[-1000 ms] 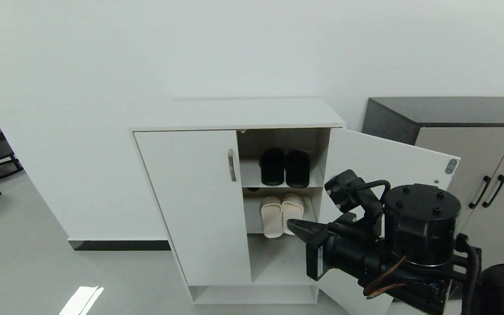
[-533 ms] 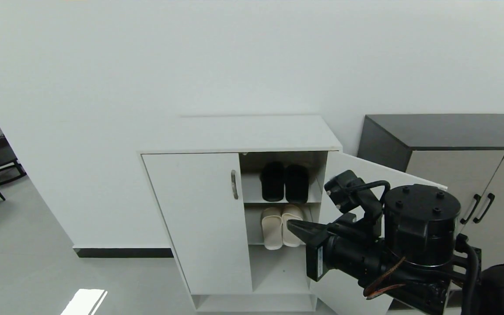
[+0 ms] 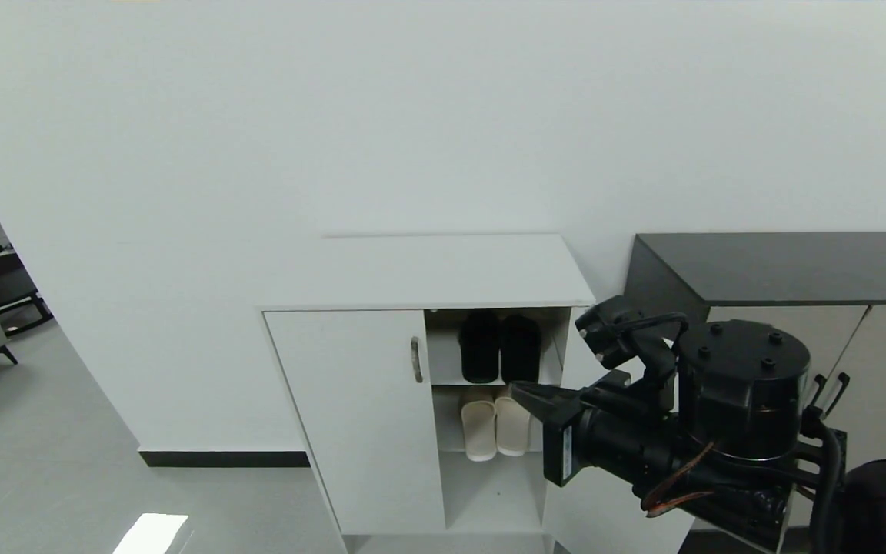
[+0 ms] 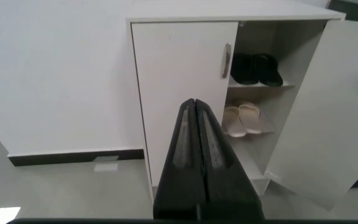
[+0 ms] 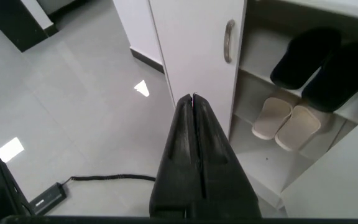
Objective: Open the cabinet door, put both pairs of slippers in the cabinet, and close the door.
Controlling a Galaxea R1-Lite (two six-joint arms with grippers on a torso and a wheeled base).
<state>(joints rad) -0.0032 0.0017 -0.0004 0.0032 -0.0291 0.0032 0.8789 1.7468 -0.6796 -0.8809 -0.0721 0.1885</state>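
With black slippers (image 3: pixel 501 348) and cream slippers (image 3: pixel 495 420) shelved in the cabinet (image 3: pixel 451 269), only closing seems left: the right end effector (image 3: pixel 521 390), clenched empty like the left end effector (image 4: pixel 195 104), should swing the open door (image 4: pixel 337 112) shut.

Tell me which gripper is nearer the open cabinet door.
Right. The right gripper sits close beside the open door; the left gripper is farther back, facing the closed door.

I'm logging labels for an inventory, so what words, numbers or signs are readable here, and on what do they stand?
None can be read.
A small pale sticker on the housing of the right hand is too small to read.
The white cabinet, the black slippers and the cream slippers show no print.
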